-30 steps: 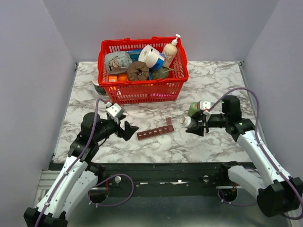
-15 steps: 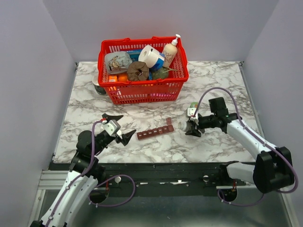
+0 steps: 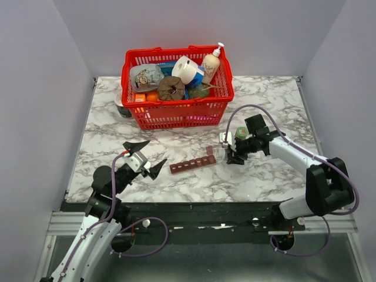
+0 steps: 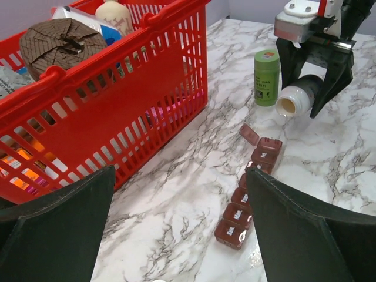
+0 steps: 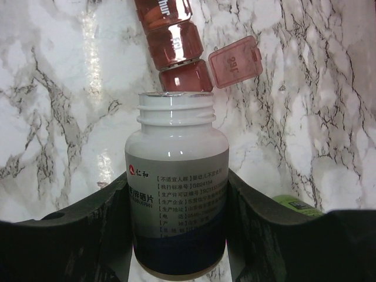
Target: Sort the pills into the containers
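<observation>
The containers are a dark-red strip (image 3: 192, 163) of small compartments lying on the marble table, also in the left wrist view (image 4: 249, 188) and the right wrist view (image 5: 170, 35). The end compartment's lid (image 5: 235, 59) stands open. My right gripper (image 3: 232, 154) is shut on a white pill bottle (image 5: 176, 194) without a cap. The bottle lies tilted, with its mouth (image 4: 288, 106) just at the strip's open end. My left gripper (image 3: 150, 155) is open and empty, left of the strip, which lies between its fingers in its wrist view (image 4: 182, 235). No loose pills show.
A big red mesh basket (image 3: 176, 114) full of household items stands behind the strip, close on the left in the left wrist view (image 4: 117, 100). A green bottle (image 3: 240, 134) stands upright just behind my right gripper. A roll of tape (image 3: 121, 108) sits at the basket's left.
My right gripper has lowered the white bottle to the strip's open end. My left arm has stayed almost in place, its gripper still open.
</observation>
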You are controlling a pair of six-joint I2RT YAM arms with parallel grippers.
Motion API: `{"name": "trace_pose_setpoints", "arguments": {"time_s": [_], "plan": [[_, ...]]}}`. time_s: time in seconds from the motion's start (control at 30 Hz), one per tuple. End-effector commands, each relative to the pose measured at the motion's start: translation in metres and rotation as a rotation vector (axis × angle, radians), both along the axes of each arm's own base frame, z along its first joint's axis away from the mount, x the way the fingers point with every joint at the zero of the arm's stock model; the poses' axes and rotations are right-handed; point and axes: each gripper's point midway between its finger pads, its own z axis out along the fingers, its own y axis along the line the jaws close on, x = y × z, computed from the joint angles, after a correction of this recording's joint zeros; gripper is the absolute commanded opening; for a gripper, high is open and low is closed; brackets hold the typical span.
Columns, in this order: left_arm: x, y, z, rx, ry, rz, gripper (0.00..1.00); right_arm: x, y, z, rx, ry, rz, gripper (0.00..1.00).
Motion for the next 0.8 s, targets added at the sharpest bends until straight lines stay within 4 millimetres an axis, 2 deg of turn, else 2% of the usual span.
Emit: {"name": "trace_pose_setpoints", "arguments": {"time_s": [0.0, 0.17, 0.3, 0.77], "plan": [[0.003, 0.008, 0.009, 0.017, -0.059, 0.046, 0.99, 0.016, 0.001, 0.001, -0.077, -0.027, -0.019, 0.01], [0.009, 0.021, 0.013, 0.012, -0.065, 0.126, 0.99, 0.026, 0.005, -0.001, -0.108, -0.007, -0.039, 0.01], [0.014, 0.029, 0.014, 0.008, -0.055, 0.184, 0.99, 0.025, 0.007, -0.008, -0.157, -0.001, -0.033, 0.01], [0.011, 0.029, 0.018, -0.004, -0.071, 0.179, 0.99, 0.023, 0.011, -0.024, -0.263, -0.001, -0.015, 0.01]]}}
